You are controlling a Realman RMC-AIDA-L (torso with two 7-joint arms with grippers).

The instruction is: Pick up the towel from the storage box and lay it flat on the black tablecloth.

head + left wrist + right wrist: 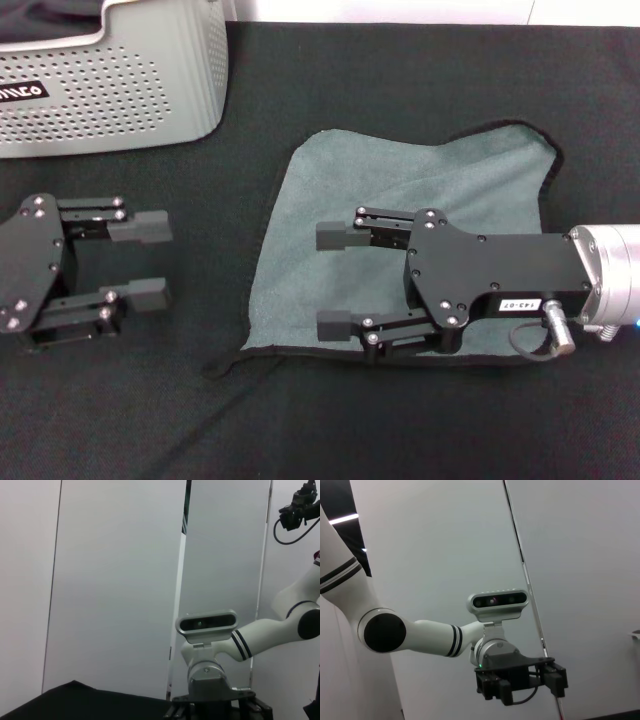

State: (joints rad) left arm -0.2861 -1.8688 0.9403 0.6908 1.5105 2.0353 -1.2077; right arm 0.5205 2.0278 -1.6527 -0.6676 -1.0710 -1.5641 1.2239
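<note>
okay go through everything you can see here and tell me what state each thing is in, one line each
towel: out of the box, spread grey-green side up on the cloth, near corner curled.
storage box: upright at the far left, dark fabric showing inside.
black tablecloth: spread over the table.
left gripper: jaws open, empty, left of the towel.
right gripper: jaws open, empty, above the towel.

Inventory, my station: one towel (400, 240), grey-green, at centre right. One storage box (110, 75), far left. One black tablecloth (420, 80) under everything. Two grippers, both mine: left gripper (150, 262) near left, right gripper (335, 280) right.
</note>
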